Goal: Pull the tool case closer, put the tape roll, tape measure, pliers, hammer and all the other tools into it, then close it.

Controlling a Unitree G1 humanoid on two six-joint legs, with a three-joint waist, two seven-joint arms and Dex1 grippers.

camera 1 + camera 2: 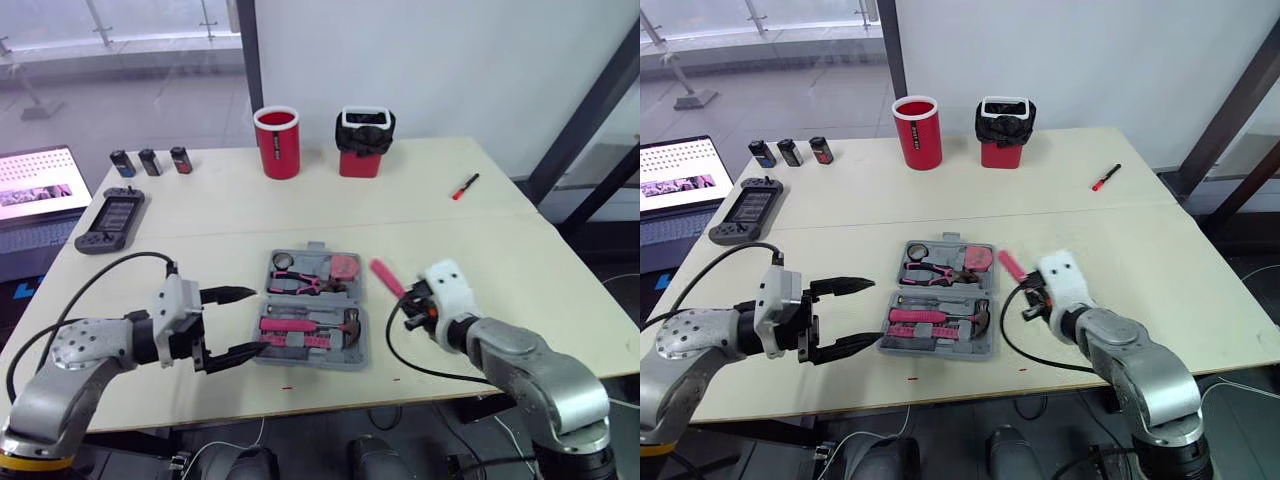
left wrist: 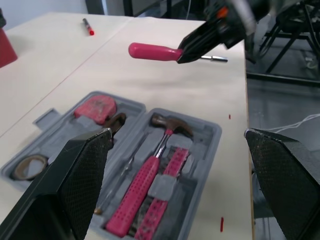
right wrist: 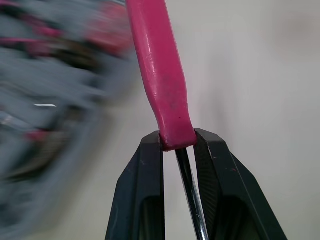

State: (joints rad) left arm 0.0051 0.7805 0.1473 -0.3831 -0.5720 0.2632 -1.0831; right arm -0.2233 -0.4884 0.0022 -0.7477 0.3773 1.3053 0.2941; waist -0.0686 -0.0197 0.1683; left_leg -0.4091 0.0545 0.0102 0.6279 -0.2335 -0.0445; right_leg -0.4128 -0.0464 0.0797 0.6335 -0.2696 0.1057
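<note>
**Right arm holds a screwdriver beside the open case**

An open grey plastic tool case (image 1: 300, 361) lies near the front edge of the pale table (image 1: 490, 260), between my two arms. Its moulded slots hold a pink-handled hammer (image 1: 310, 326), pink-gripped pliers (image 1: 300, 284), a pink tape measure (image 1: 344, 267) and a small roll of tape (image 1: 283, 262).

My right gripper (image 3: 178, 145) has its fingers closed on a pink-handled screwdriver (image 1: 386, 277), pinched where the handle meets the steel shaft. The handle juts out ahead of the fingers, slanting away toward the far left. It appears lifted clear of the table, just off the case's right rear corner.

So the case lies to the left of those fingers. The slots run left to right, so I judge the tool must be turned to match before I lower it.

My left gripper (image 1: 876, 312) is spread wide and empty, its tips just beside the case's left wall. There is open table to the right of the case and behind it; the front edge is close.
</note>
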